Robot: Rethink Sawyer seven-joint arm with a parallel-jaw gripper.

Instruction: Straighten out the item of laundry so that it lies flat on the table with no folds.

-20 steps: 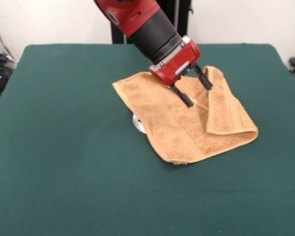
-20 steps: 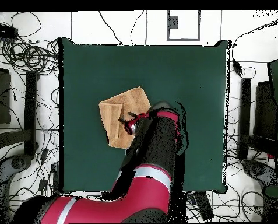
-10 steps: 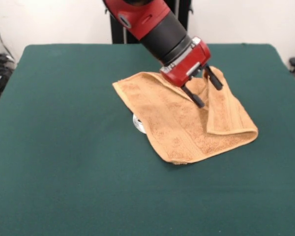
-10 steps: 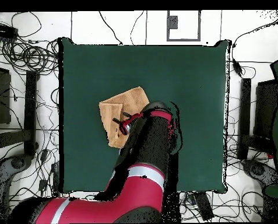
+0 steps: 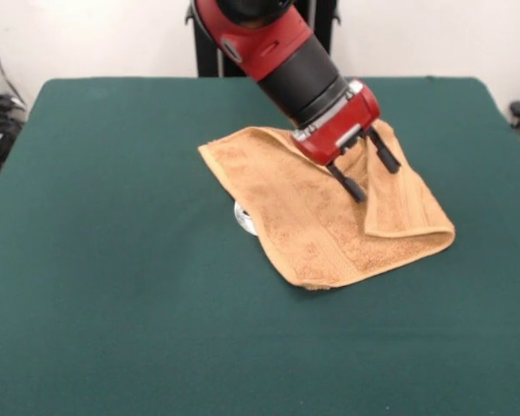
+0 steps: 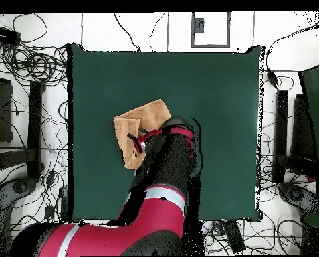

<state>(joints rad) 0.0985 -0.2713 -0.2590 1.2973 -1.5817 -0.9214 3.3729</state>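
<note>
Shifted rightward, the gripper (image 5: 371, 172) — spread wide, empty — hovers over the diagonally lying towel (image 5: 312, 217).

- The golden-tan terry-cloth towel (image 5: 316, 212) lies on the dark green felt-topped table (image 5: 113, 260), its right side folded over.
- The red and black end effector (image 5: 372, 172) hangs above that fold, fingers (image 5: 350, 184) spread apart.
- A small white round object (image 5: 244, 218) peeks from under the towel's left edge.
</note>
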